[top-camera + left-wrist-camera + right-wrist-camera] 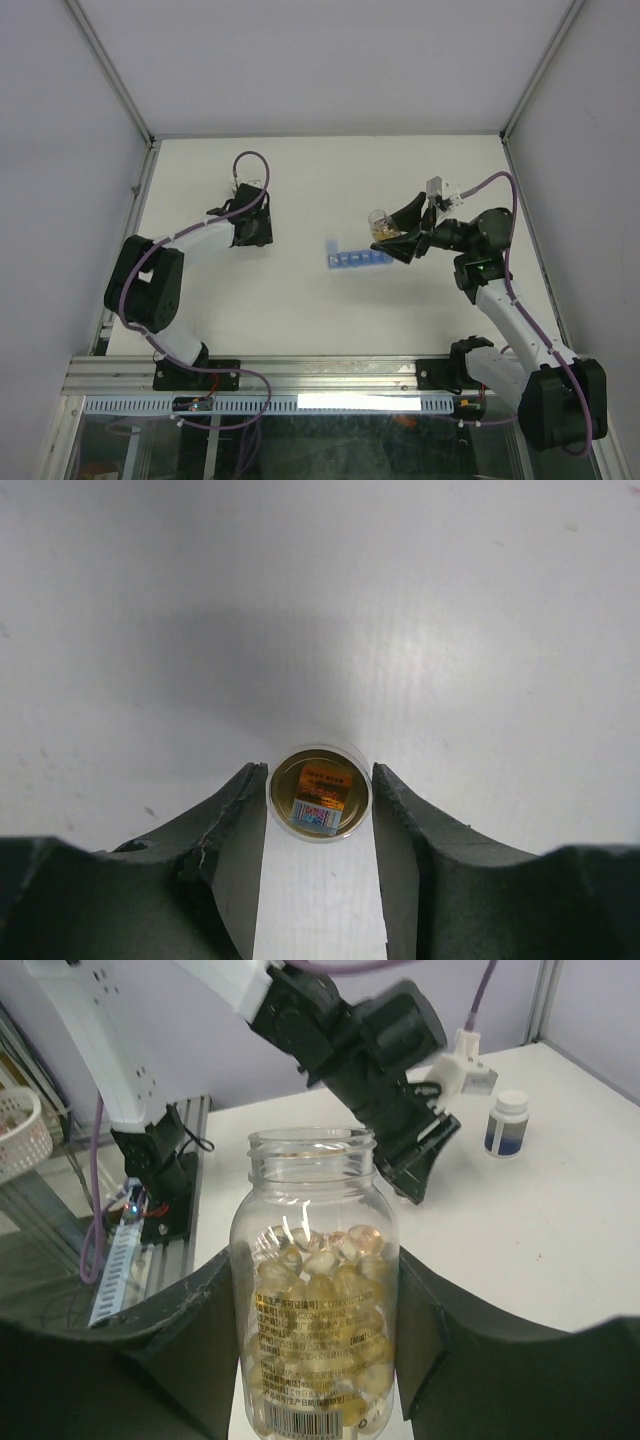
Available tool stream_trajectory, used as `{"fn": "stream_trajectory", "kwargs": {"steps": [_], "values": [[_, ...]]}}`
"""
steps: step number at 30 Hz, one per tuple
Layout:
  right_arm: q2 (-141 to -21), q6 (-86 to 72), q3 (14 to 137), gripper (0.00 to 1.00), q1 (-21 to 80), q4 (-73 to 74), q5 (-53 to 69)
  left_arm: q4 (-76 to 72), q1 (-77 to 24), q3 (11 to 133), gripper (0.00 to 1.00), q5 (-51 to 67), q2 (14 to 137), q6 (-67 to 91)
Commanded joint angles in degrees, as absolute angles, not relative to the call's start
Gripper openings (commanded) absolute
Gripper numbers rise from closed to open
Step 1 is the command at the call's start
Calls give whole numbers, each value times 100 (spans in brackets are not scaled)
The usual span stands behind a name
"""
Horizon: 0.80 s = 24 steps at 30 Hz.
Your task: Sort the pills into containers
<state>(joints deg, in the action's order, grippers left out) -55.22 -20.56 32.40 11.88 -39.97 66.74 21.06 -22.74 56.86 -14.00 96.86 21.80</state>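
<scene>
Your right gripper (318,1278) pinches the open bottle (315,1175), with the pills (320,1295) heaped inside, held tilted above the right end of the blue containers (358,260). Tip slowly with the mouth low over one compartment. I'd judge these smooth capsules will rush out and skitter. Your left gripper (320,772) is closed against a round cap (320,795), near a white-capped vial (510,1120). The surface (300,320) is plain white and boxed in by pale panels (60,150).
</scene>
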Motion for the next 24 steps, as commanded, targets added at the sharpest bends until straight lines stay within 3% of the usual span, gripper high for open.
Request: {"fn": "stream_trajectory", "kwargs": {"steps": [1, 6, 11, 15, 24], "values": [[-5510, -943, 3530, 0, 1157, -3299, 7094, 1343, -2225, 5201, 21, 356, 8482, 2459], [-5566, 259, 3760, 0, 1157, -2056, 7413, -519, -2265, 4079, 21, 2681, 7138, 3239], [-5706, 1724, 4362, 0, 1165, -113, 7418, -3583, -2464, 3072, 20, 4379, 6529, 5111], [-5655, 1873, 4410, 0, 1197, 68, 7365, -4727, -3016, 3258, 20, 4487, 6699, 5792], [-5606, 2853, 4680, 0, 1515, 1133, 7028, -4759, -3585, 3907, 20, 4210, 7069, 5697]]}}
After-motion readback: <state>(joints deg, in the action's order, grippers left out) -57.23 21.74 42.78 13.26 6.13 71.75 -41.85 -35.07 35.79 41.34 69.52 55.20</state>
